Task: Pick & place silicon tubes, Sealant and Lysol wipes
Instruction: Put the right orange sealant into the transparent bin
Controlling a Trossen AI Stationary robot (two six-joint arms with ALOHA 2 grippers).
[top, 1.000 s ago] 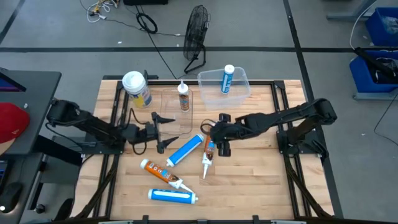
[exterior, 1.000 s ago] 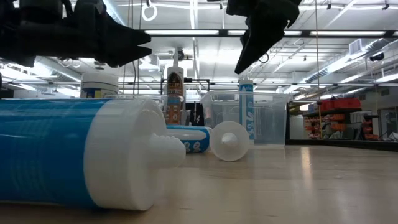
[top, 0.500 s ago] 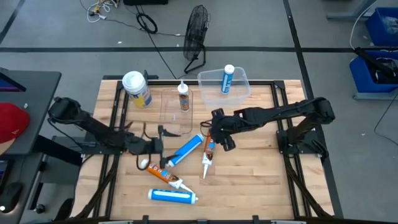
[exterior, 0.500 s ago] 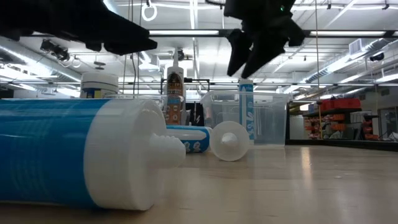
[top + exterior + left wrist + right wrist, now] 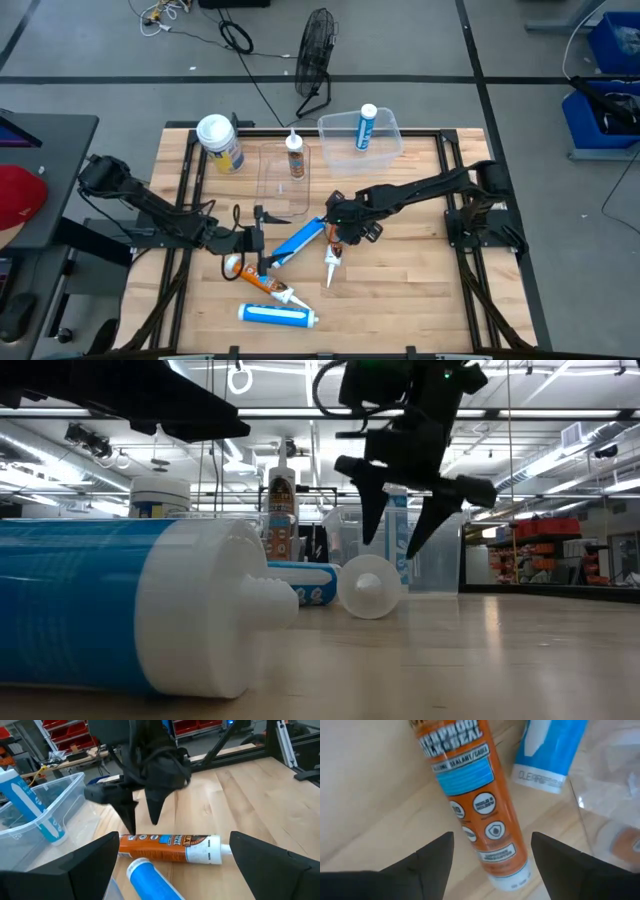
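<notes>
The right gripper [image 5: 345,232], jaws spread, hangs directly over the orange sealant tube [image 5: 472,805] at mid-table, fingers straddling its long axis; the left gripper [image 5: 262,243], also spread, waits beside the blue tube [image 5: 298,241].

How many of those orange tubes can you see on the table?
3. One orange sealant tube stands upright in the clear tray; one lies under the right gripper; one lies by the left gripper.

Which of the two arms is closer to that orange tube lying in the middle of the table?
Right. Its end effector hangs open directly over the orange tube; the left end effector sits off to the side.
</notes>
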